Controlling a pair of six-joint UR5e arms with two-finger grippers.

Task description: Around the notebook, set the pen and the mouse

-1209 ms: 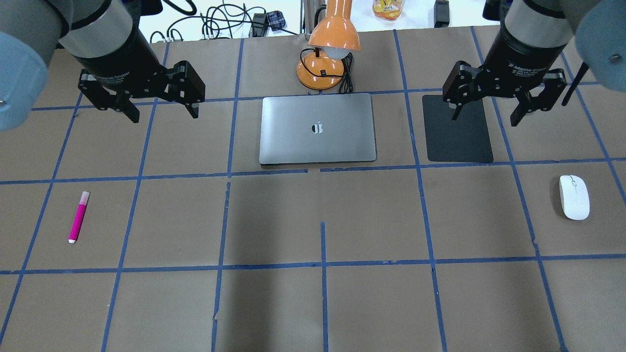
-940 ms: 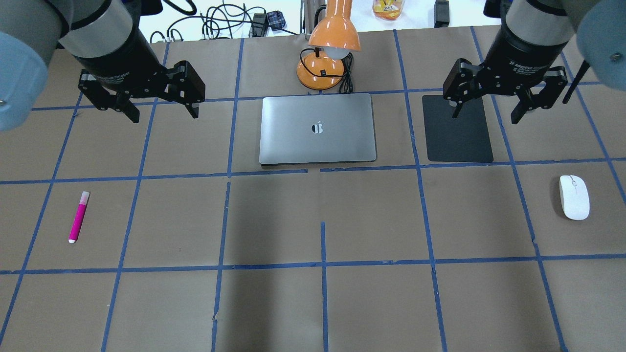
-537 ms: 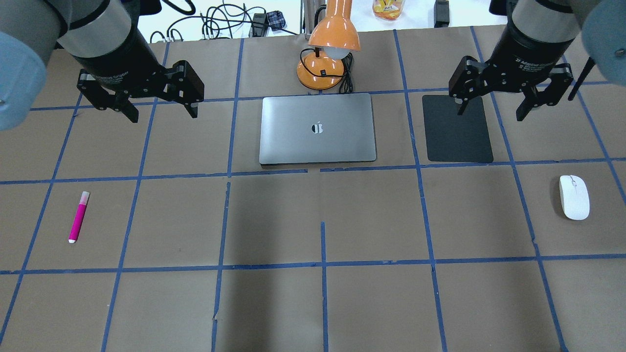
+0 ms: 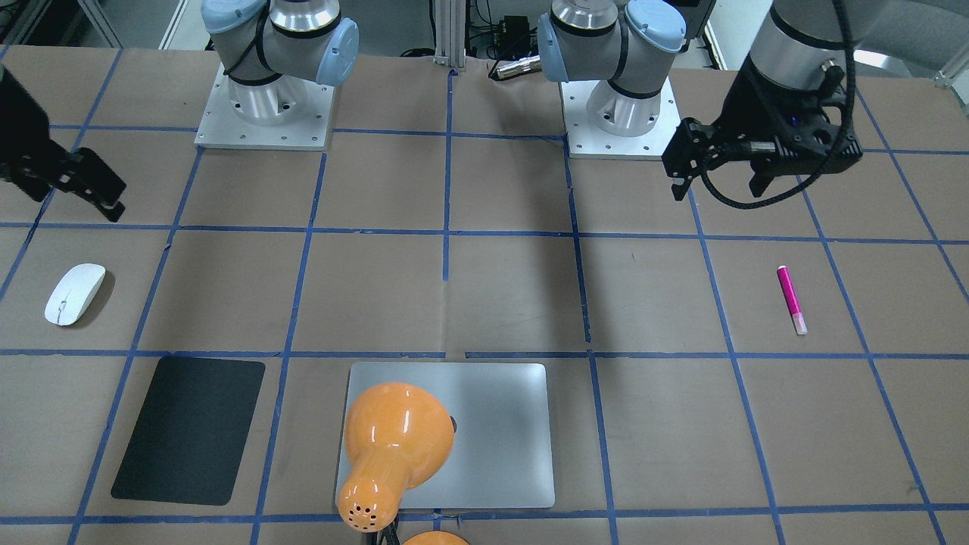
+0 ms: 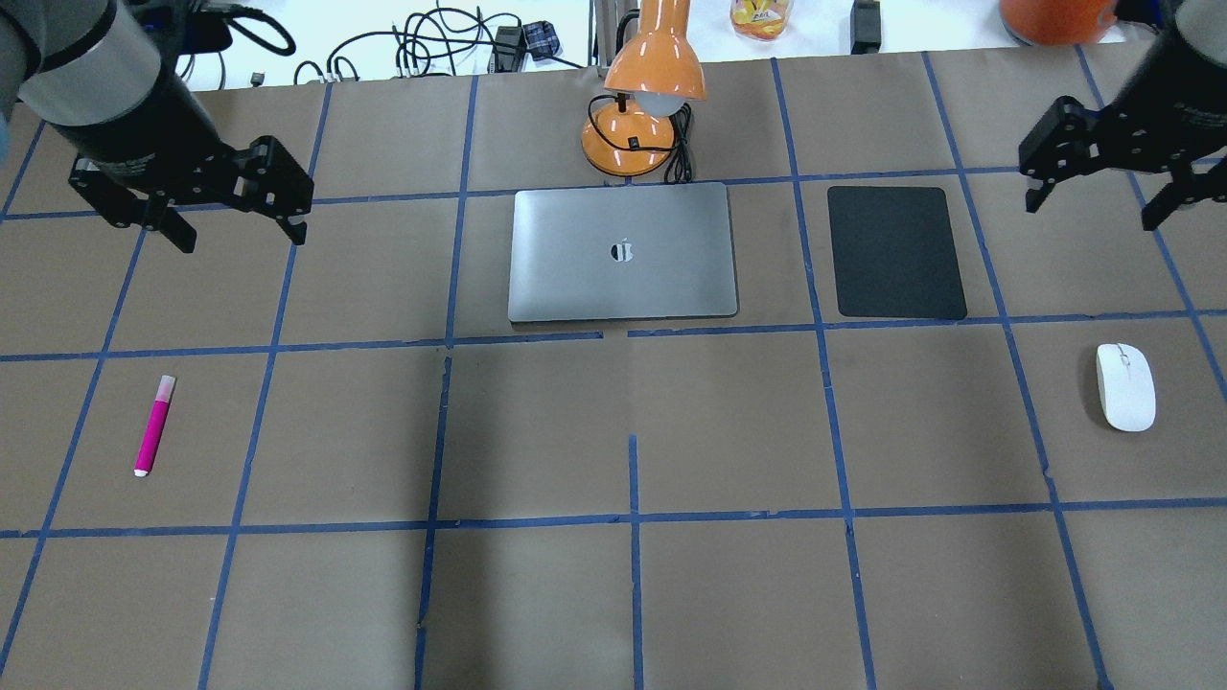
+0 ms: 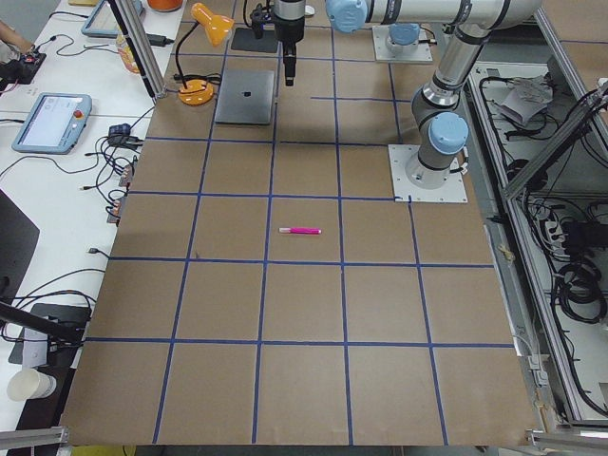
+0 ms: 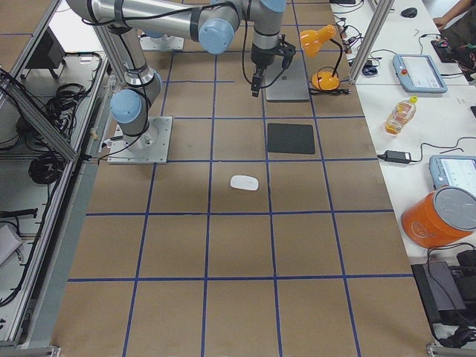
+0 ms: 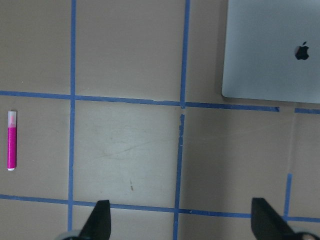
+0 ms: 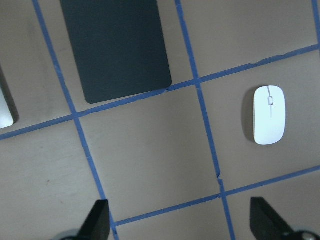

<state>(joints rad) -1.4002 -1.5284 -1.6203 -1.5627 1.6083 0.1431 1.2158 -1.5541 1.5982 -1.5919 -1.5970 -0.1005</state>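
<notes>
Masking notebook (image 4: 500, 431) partly — lamp shade (image 4: 394, 435)

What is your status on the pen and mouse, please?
Left gripper and right gripper open, empty. Pen and mouse on table, apart from notebook, ungrasped. Black pad lies between mouse and notebook.

Robotics lab; table (image 5: 729, 594) papered brown, gridded in blue tape (image 5: 633, 518); two arm bases (image 4: 261, 102) bolted to metal plates (image 4: 219, 136); teach pendants (image 6: 49, 122) and loose cables (image 5: 431, 43) on white side benches (image 7: 439, 123); aluminium frame posts (image 7: 370, 39) at the edges
</notes>
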